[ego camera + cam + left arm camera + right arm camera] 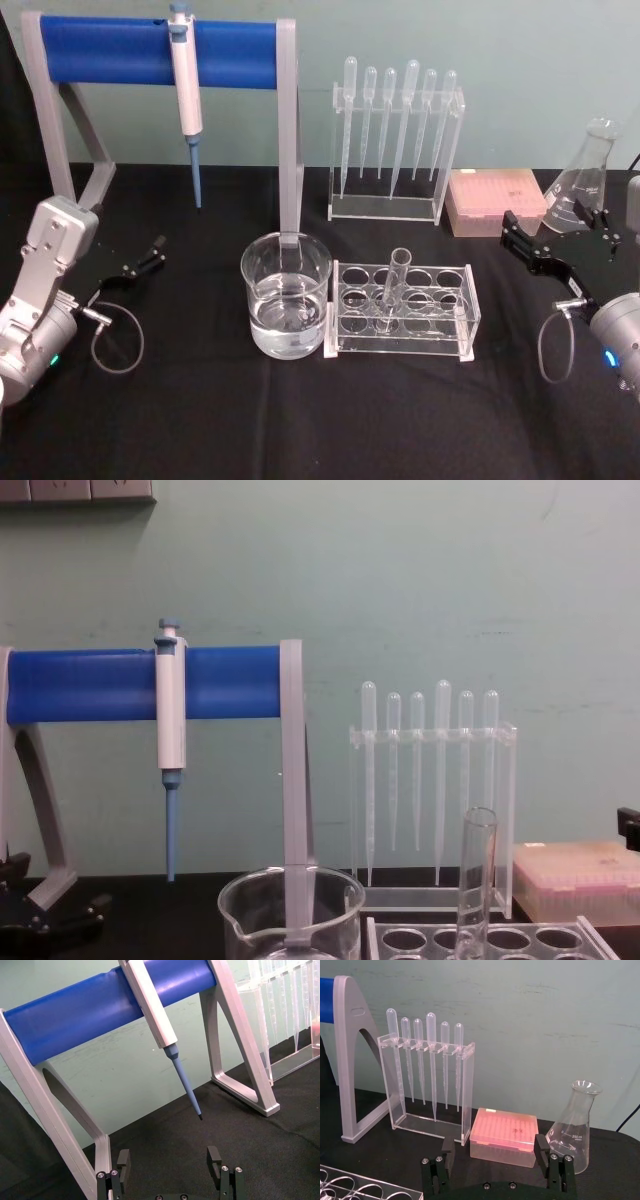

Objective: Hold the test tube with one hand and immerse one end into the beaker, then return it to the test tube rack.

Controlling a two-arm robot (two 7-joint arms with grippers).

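The task is judged to be at its very start: the test tube [392, 285] is seen standing slightly tilted in a hole of the clear rack [404, 308], just beside the beaker [286, 293], which is partly filled with clear liquid. A reach toward the tube's upper part is called for next, followed by a lift clear of the rack. The right gripper [556, 246] and the left gripper [135, 264] are held wide apart, jaws spread, with nothing grasped or touched.
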